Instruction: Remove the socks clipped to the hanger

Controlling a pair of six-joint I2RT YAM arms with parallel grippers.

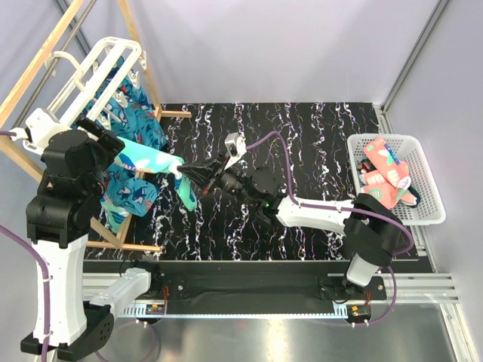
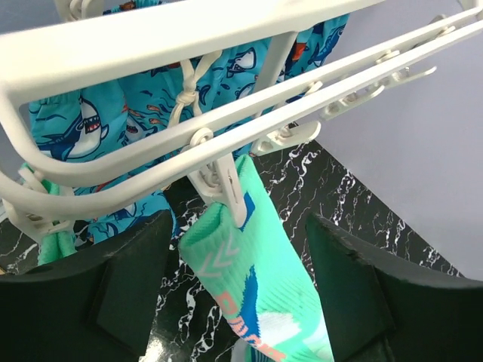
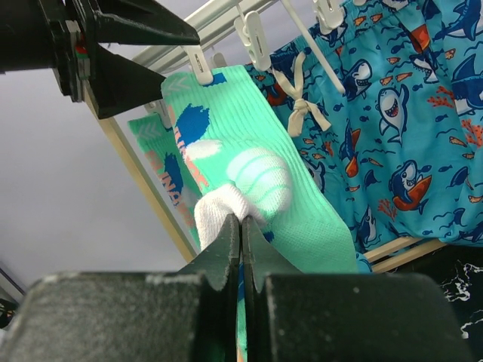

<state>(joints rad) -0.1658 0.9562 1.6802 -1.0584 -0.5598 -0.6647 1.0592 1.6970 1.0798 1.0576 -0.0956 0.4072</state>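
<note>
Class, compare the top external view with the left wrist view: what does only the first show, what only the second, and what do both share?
Only top external: the white basket holding coral-pink socks, and the right pincer pinching the heel of the mint-green sock. Only left wrist: the white clip biting that sock's cuff, with the left pincer open either side of it. Both: the mint-green sock, the white hanger, the shark-print fabric and the black marbled table.

The sock [image 3: 302, 204] is ribbed knit cloth, the hanger [image 2: 113, 38] smooth white plastic, the pole frame [image 1: 41, 59] bare wood.
</note>
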